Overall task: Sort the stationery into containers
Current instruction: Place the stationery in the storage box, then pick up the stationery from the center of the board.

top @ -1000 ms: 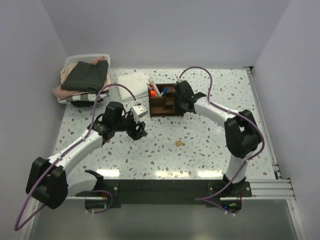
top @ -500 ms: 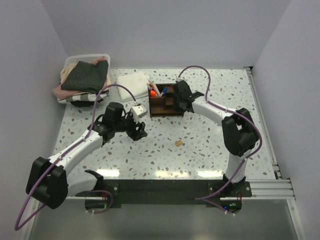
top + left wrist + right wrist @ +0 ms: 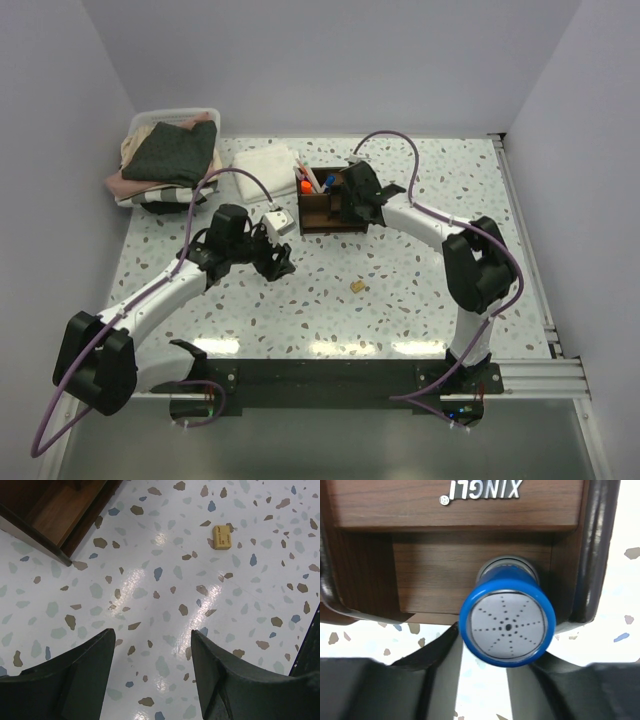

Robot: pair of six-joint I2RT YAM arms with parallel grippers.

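1. From above, the right gripper (image 3: 352, 196) reaches over the brown organiser (image 3: 318, 213), slightly further left than before; the left arm (image 3: 160, 290) stays bent low.
2. The left gripper (image 3: 152, 637) is spread wide, holding nothing; the tan bit (image 3: 222, 536) lies ahead.
3. The right gripper (image 3: 505, 632) opens by the blue-capped marker (image 3: 507, 622).

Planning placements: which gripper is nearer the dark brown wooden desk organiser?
Right. The right gripper opens by a blue-capped marker at the organiser; the left gripper hovers off its left side.

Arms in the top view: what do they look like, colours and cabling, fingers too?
The left arm and right arm have white links, bulky black joints and black bases. A purple cable loops along each. Fingers are dark, matte, tapered.
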